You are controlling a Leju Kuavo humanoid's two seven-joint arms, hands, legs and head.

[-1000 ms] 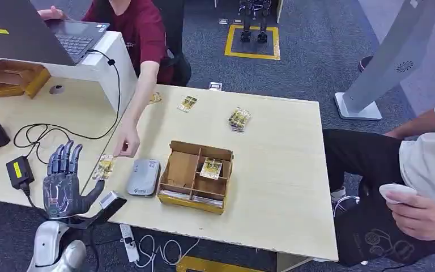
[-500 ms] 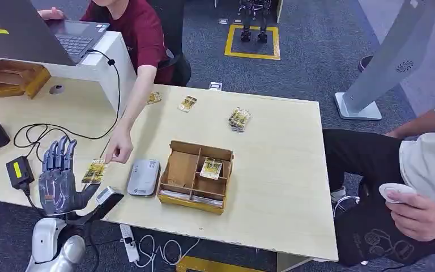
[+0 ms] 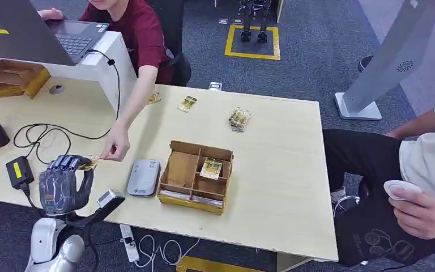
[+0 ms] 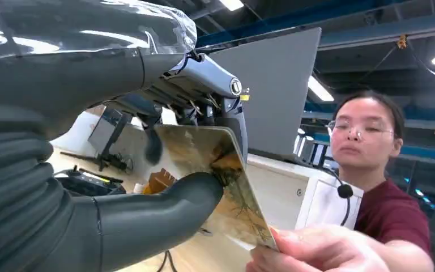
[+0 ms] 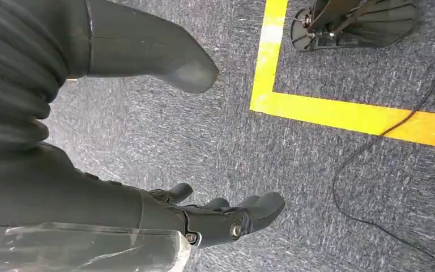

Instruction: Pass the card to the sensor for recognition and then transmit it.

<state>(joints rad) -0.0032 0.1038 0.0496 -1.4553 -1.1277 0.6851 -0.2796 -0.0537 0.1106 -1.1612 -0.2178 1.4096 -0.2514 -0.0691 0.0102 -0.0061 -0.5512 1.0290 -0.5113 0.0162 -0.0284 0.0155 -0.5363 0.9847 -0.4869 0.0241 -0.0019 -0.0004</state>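
Observation:
My left hand [image 3: 65, 184] is raised at the table's near left edge, fingers curled over a yellowish card [image 3: 90, 162]. In the left wrist view the thumb and fingers [image 4: 170, 204] pinch the card [image 4: 226, 192], while a person's hand [image 4: 317, 249] still holds its other end. In the head view, that person's hand [image 3: 115, 148] is just right of mine. The grey sensor [image 3: 144, 177] lies flat on the table, right of my hand. My right hand [image 5: 221, 218] hangs over the carpet, fingers apart, holding nothing.
A cardboard divider box [image 3: 195, 175] holding a card [image 3: 210, 168] stands right of the sensor. More cards [image 3: 239, 119] lie farther back. A laptop [image 3: 34, 34], cables and a black adapter [image 3: 18, 171] are at the left. A seated person [image 3: 425, 170] is at the right.
The person brought the card leftward to my left hand. My fingers, spread upright before, have curled down and closed on it.

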